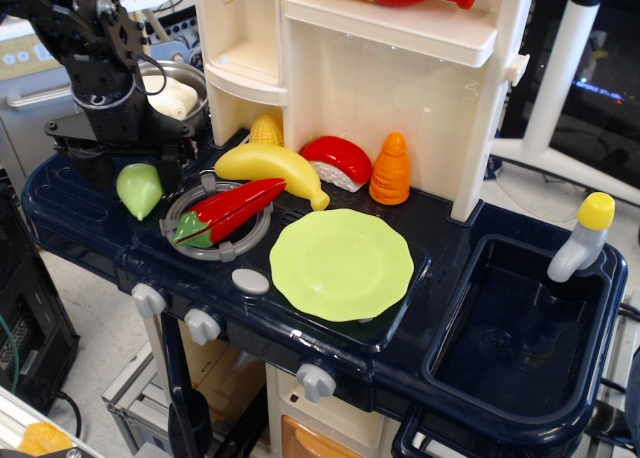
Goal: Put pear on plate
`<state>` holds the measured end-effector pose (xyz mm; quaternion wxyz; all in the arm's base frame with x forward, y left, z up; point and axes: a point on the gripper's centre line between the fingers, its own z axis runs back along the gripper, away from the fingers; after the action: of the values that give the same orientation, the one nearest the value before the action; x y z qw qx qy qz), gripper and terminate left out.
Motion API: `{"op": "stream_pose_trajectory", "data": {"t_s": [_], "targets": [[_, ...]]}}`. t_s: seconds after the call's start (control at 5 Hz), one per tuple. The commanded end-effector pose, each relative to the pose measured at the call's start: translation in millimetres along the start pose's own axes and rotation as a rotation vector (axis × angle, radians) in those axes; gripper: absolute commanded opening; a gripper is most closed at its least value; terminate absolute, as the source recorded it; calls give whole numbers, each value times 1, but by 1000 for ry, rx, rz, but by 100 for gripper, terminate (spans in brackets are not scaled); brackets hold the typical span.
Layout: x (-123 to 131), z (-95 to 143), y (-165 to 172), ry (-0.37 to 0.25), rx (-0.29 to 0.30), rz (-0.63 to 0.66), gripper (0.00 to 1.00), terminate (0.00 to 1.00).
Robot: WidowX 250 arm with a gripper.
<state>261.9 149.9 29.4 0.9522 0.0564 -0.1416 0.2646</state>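
Observation:
The pale green pear lies on the dark blue toy stovetop at the far left, pointed end toward the front. My black gripper is lowered right over it, open, with a finger on the pear's left and another on its right. I cannot tell whether the fingers touch the pear. The lime-green scalloped plate lies flat and empty at the middle of the counter, well to the right of the pear.
A red-and-green chili pepper lies across the grey burner ring between pear and plate. A banana, corn, a red slice and an orange cone stand behind. A metal pot is behind the gripper; the sink is at the right.

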Motion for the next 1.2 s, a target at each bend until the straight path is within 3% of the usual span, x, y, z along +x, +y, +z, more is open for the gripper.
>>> {"op": "stream_pose_trajectory", "data": {"t_s": [0.0,0.2,0.4,0.6,0.8,1.0], "targets": [[12,20,3,30,24,-37,0,0],[17,71,-24,79,161,-37,0,0],[-1,109,-59,111,154,95,0,0],[-43,93,-98,8,106,208,0,0],[-70,92,-142,12,75,247,0,0],[-87,76,-185,-29,1,140,0,0]]}}
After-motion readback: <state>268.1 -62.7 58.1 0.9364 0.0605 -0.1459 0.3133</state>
